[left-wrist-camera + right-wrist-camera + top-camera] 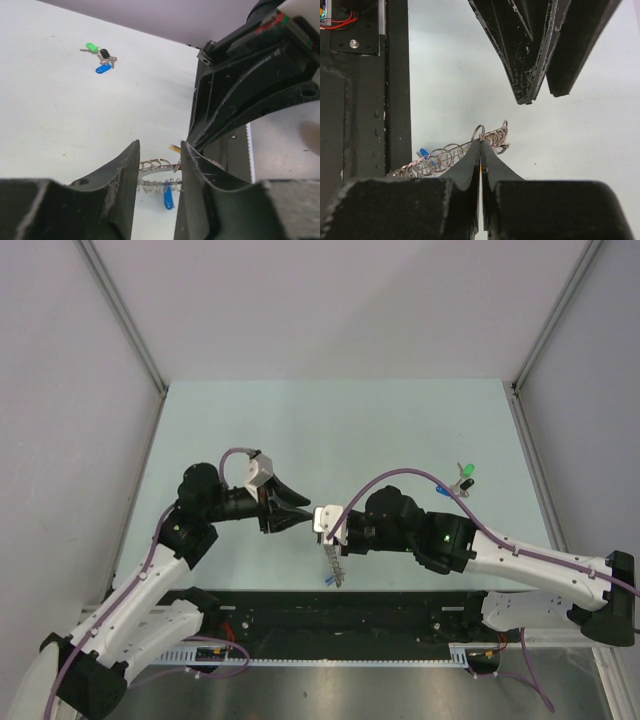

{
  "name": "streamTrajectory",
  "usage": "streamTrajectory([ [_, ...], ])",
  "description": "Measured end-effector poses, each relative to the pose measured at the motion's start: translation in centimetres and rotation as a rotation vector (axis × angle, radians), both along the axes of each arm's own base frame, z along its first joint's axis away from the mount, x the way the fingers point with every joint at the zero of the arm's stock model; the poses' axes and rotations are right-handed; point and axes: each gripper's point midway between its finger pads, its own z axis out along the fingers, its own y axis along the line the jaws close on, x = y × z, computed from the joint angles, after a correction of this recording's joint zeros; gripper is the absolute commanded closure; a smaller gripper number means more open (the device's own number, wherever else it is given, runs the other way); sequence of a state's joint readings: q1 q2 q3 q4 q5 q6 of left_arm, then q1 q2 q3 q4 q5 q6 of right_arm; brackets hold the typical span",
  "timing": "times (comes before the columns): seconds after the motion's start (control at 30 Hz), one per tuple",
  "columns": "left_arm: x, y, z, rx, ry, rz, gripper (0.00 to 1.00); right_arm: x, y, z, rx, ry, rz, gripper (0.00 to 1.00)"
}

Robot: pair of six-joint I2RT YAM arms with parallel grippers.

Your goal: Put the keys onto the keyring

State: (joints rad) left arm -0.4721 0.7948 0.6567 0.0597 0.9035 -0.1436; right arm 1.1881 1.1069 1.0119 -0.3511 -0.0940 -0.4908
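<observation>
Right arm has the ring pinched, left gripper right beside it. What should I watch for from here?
1. The right gripper pinches the keyring only at one end. Most of it sags sideways, so a nudge might pull it free, along with the blue key at its low end.
2. The left gripper, open, sits very near the right fingers; they may collide.
</observation>
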Motion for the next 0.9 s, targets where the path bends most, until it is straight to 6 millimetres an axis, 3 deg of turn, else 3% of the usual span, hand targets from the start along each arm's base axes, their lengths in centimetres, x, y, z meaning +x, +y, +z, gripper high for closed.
streamTrajectory([
  [0.2,0.5,-0.5,-0.7,0.109,-0.012,-0.102,0.45,-0.1,-0.2,-0.4,-0.019,0.0,0.003,1.0],
  [0.4,0.0,-0.6,-2.7,0.22,-0.016,-0.23,0.45,-0.1,-0.3,-0.4,-0.023,0.001,0.003,1.0],
  [0.67,-1.3,-1.6,-5.5,0.31,0.009,-0.348,0.55,-0.1,-0.4,-0.6,-0.03,0.003,0.004,1.0],
  [0.9,-1.7,-2.1,-5.7,0.322,0.001,-0.379,0.63,-0.2,-0.5,-0.7,-0.035,0.006,0.005,1.0],
])
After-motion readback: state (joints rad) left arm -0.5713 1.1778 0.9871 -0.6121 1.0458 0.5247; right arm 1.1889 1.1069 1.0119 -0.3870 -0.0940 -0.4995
